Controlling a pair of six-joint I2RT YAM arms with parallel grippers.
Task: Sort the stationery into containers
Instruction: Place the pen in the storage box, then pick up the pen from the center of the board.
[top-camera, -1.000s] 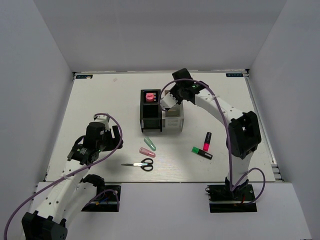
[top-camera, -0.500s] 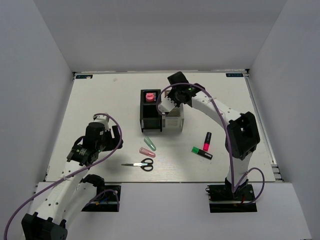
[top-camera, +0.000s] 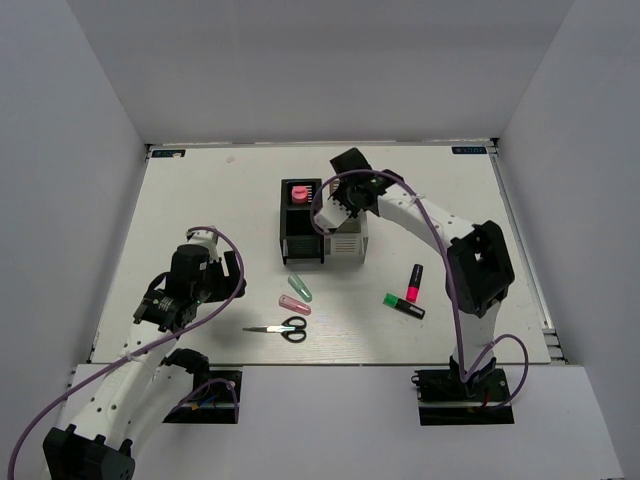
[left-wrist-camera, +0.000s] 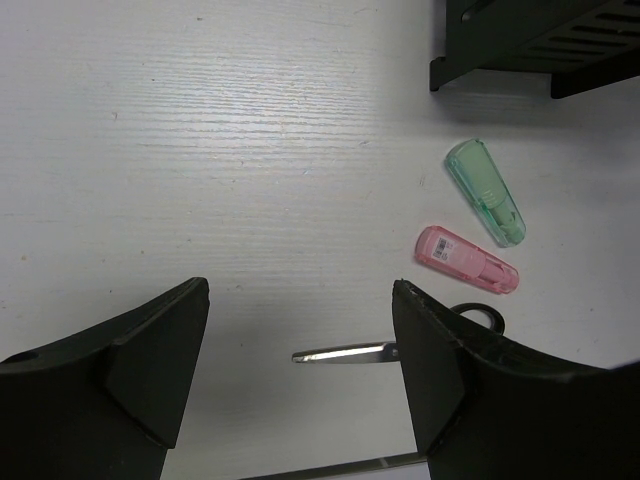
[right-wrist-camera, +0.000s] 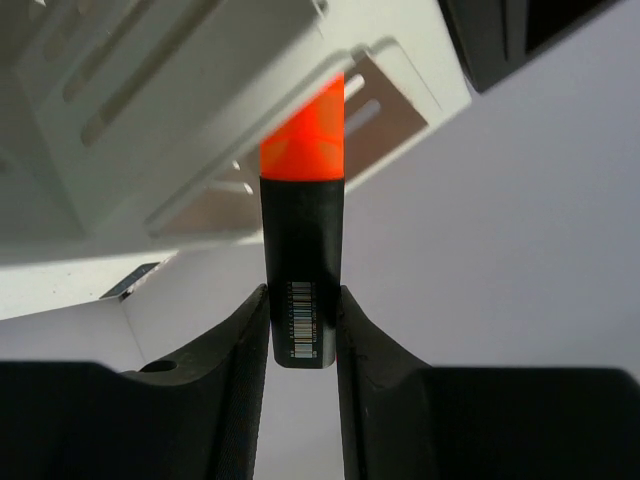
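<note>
R fingers pinch orange highlighter, L fingers apart

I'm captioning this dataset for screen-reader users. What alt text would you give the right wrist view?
The right gripper is clamped on a black highlighter with an orange cap, barcode label facing the camera. The cap points away toward a white slatted organiser box, which fills the upper left of the view at a tilt.

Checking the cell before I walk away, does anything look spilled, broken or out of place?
Nothing looks spilled or broken. The scissors, two correction tapes and two highlighters lie loose on the table, unsorted; the right gripper holds the orange-capped highlighter by the white box.
</note>
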